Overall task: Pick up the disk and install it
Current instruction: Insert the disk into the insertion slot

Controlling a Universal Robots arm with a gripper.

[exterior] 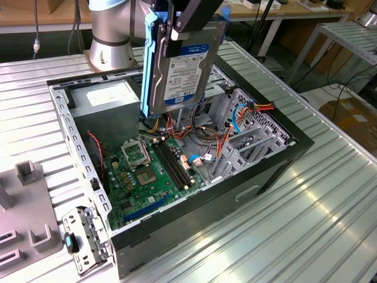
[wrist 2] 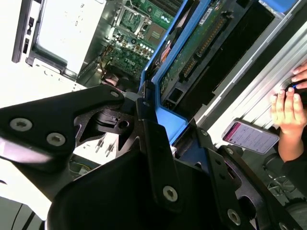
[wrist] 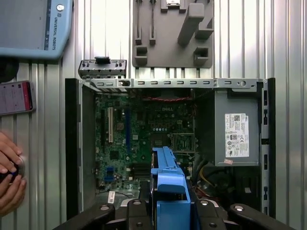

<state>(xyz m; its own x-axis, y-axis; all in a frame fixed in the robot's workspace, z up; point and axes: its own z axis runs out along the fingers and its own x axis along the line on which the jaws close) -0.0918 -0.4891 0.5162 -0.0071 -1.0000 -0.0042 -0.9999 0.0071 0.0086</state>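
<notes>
Fingers (wrist 2: 156, 143) hold disk (exterior: 179, 65) above computer case (exterior: 194, 219).

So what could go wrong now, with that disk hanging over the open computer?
1. The disk hangs in the end effector above the open case; if the grip slipped, it could land on the motherboard.
2. Loose cables lie beneath it and might snag on the way down.
3. A hand rests near the case, possibly within reach.
</notes>
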